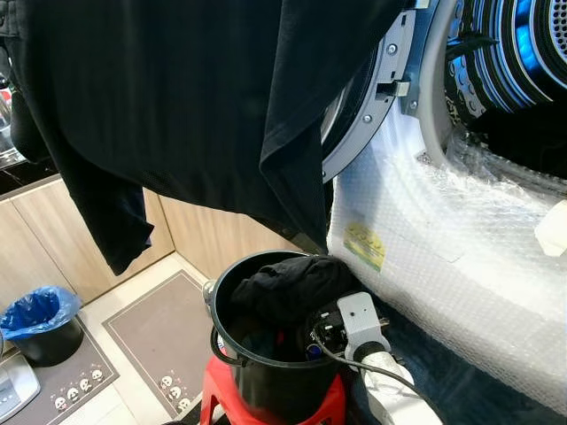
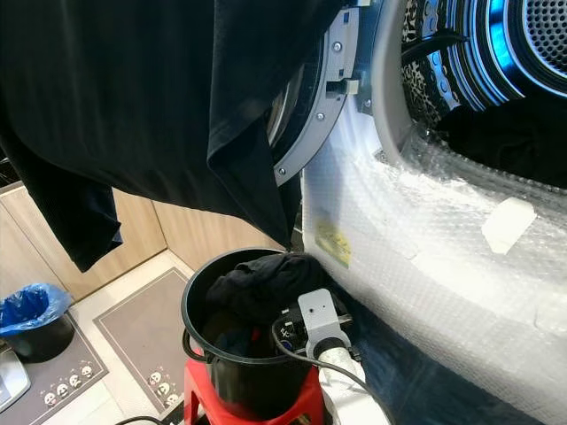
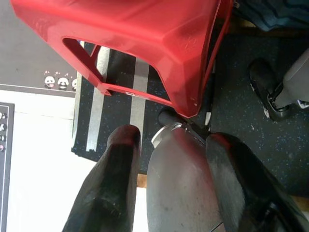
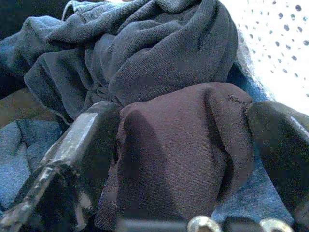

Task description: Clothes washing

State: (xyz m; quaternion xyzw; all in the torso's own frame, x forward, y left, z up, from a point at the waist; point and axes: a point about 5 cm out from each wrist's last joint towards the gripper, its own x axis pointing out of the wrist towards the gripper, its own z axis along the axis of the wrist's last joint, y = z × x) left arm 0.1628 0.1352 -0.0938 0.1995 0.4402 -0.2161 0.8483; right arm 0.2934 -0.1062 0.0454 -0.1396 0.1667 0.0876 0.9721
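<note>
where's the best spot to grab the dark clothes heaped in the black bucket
Take the bunched fold at the top of the clothes, where they mound above the rim of the bucket. Come straight down from above: the bucket's wall blocks the sides. The right hand already sits astride such a fold.

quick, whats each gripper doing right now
Left gripper: open, holding nothing, beside the red stool.
Right gripper: inside the bucket, fingers around a dark garment.
</note>
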